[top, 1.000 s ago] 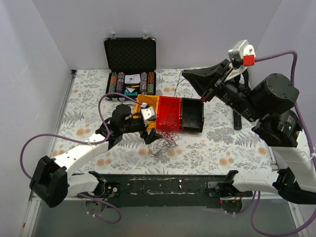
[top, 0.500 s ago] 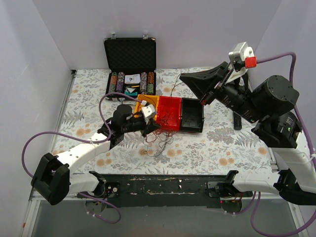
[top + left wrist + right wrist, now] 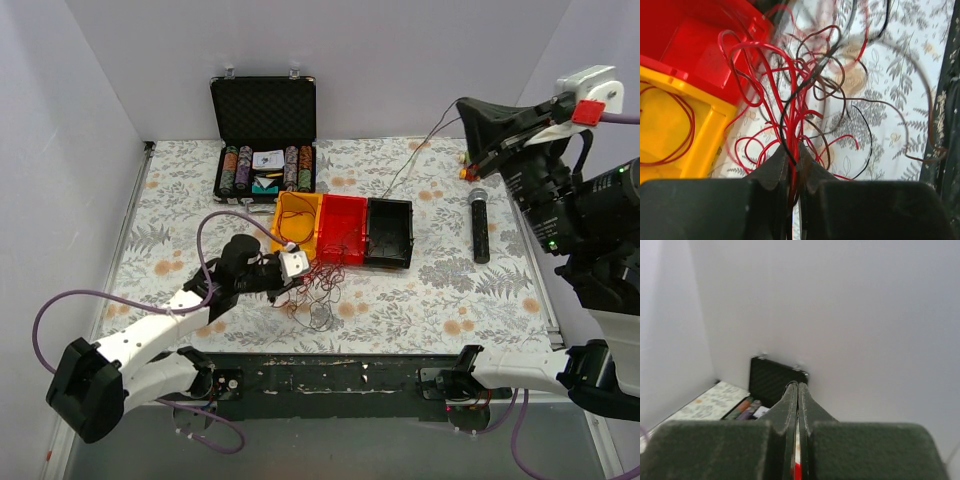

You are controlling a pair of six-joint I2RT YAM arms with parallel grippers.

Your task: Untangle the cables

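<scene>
Just in front of the yellow bin (image 3: 341,256), the left gripper (image 3: 793,150) is clamped on the cables (image 3: 790,100), seemingly anchoring the nest. High to the bin's right, the right gripper (image 3: 798,386) holds up two strands, likely to draw them free.

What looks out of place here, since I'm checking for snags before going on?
The cables sprawl in a loose nest on the table in front of the yellow bin and red bin, pinched in the left gripper. Two thin strands run slanting up towards the raised right gripper.
</scene>
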